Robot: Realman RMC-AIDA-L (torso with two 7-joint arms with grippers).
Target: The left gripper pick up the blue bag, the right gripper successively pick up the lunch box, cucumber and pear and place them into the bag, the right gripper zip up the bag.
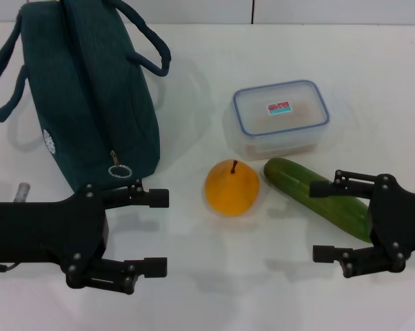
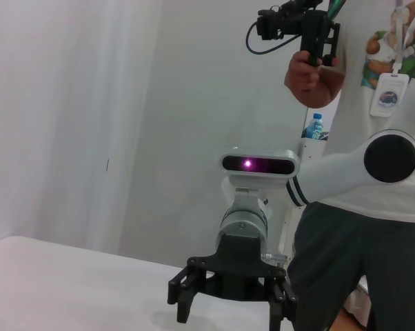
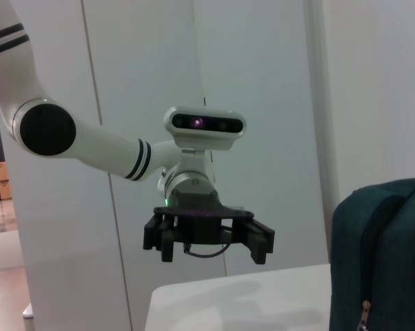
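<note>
Spread wide and holding nothing, both sets of fingers hover over the near edge of the white table (image 1: 194, 303). Left gripper (image 1: 149, 231) waits just in front of the blue bag (image 1: 83, 96), which stands zipped shut near the far left corner, its ring pull facing the claw. Right gripper (image 1: 331, 221) sits just beside the cucumber (image 1: 318, 196). Lunch box (image 1: 282, 117) lies beyond, the pear (image 1: 232, 187) mid-table. Nothing is packed yet; everything seems laid within easy reach.
</note>
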